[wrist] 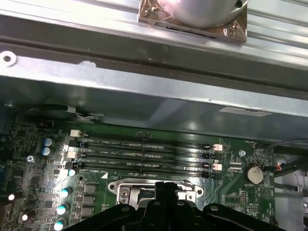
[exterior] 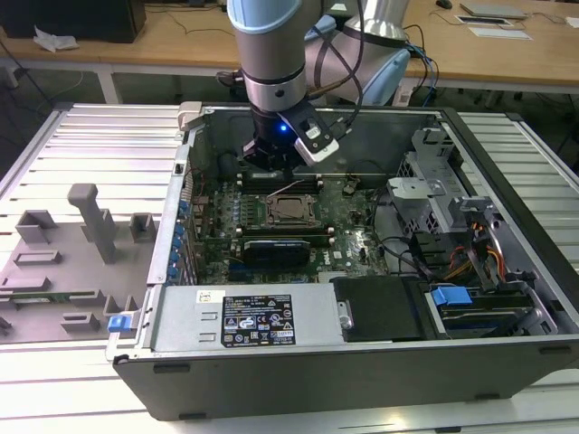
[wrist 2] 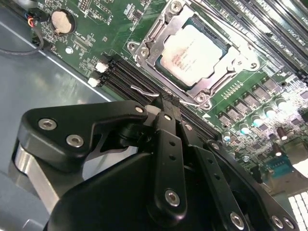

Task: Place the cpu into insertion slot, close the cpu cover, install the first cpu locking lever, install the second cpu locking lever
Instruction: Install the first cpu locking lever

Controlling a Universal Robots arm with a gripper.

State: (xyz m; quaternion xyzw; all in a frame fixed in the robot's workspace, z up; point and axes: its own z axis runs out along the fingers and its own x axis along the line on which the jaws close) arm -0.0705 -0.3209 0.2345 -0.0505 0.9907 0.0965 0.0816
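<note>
The cpu [wrist 2: 192, 50] lies flat in the insertion slot [exterior: 291, 212], its silver top facing up. The cpu cover [wrist 2: 153, 38], a metal frame plate, is down around the chip's edges. My gripper [wrist 2: 167, 103] hangs just beside the socket, over the memory slots, with its black fingers together. A thin wire locking lever [wrist 2: 144, 91] with a hooked end lies right at the fingertips; I cannot tell whether they touch it. In the first wrist view the gripper [wrist: 162, 188] partly hides the socket's edge [wrist: 122, 190]. In the exterior view the gripper [exterior: 271, 167] sits low inside the case, behind the socket.
The green motherboard [exterior: 353, 221] lies in an open computer case [exterior: 362, 362]. Long black memory slots [wrist: 144, 154] run beside the socket. A coin battery [wrist: 253, 174], a black card [exterior: 280, 249], drive bays and cables [exterior: 452, 253] are nearby. A grey fixture tray [exterior: 72, 262] sits at the exterior view's left.
</note>
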